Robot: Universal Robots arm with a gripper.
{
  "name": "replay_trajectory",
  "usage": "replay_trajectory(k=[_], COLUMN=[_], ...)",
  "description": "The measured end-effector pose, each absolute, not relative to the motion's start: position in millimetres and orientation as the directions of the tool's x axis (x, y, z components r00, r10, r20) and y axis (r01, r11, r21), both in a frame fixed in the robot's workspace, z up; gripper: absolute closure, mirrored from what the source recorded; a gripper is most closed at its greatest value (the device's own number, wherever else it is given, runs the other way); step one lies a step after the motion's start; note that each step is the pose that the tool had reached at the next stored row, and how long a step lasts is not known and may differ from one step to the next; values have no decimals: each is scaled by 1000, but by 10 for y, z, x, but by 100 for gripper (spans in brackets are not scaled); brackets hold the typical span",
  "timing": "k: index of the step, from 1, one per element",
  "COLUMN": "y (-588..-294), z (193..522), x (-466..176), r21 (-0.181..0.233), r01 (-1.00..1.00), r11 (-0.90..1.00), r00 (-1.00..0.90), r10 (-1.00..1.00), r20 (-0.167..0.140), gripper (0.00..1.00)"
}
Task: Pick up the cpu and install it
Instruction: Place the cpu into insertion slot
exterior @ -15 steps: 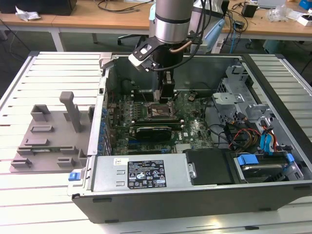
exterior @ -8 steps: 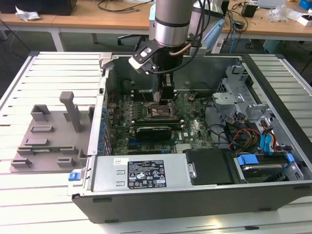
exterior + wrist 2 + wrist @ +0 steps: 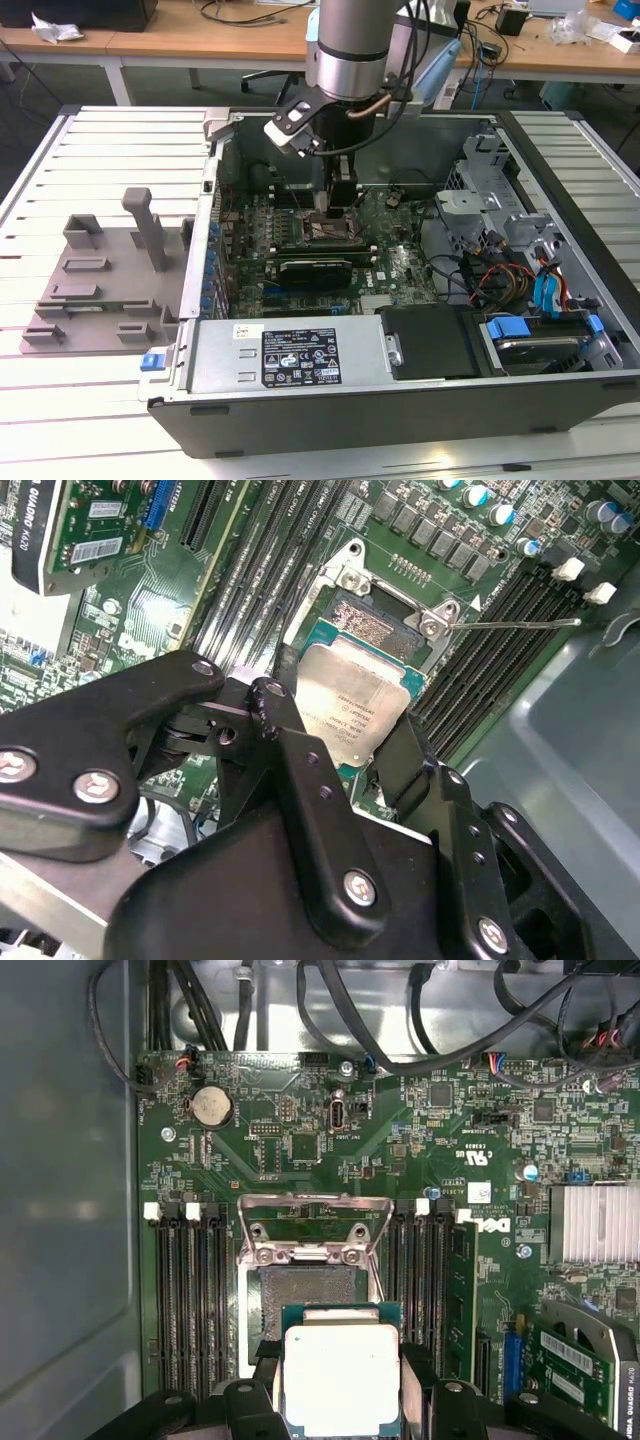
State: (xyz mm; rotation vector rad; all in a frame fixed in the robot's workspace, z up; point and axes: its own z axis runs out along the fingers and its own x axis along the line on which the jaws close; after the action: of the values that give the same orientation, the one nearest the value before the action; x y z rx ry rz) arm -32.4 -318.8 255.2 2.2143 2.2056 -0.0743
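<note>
- The gripper [image 3: 342, 1408] has its jaws closed on two edges of the cpu [image 3: 342, 1372], held over the near side of the socket [image 3: 300, 1305].
- If the cpu lands tilted or offset, it could bend the socket pins.
- Beyond the socket, the raised clamp frame [image 3: 312, 1225] could snag it.

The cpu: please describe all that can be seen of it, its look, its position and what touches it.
The cpu is a flat square chip: a silvery-grey metal top plate, faintly printed, on a green base. The gripper clamps two opposite sides. The chip is over part of the open socket, whose metal frame stands flipped up; contact with the socket cannot be told.
</note>
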Motion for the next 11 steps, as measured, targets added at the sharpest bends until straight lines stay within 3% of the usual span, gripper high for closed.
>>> replay_trajectory(k=[11], y=[-3188], z=[2465], x=[-324], r21=[-23], r01=[1000], r11=[-4], r00=[3], r10=[999], r20=[-44], gripper=[45])
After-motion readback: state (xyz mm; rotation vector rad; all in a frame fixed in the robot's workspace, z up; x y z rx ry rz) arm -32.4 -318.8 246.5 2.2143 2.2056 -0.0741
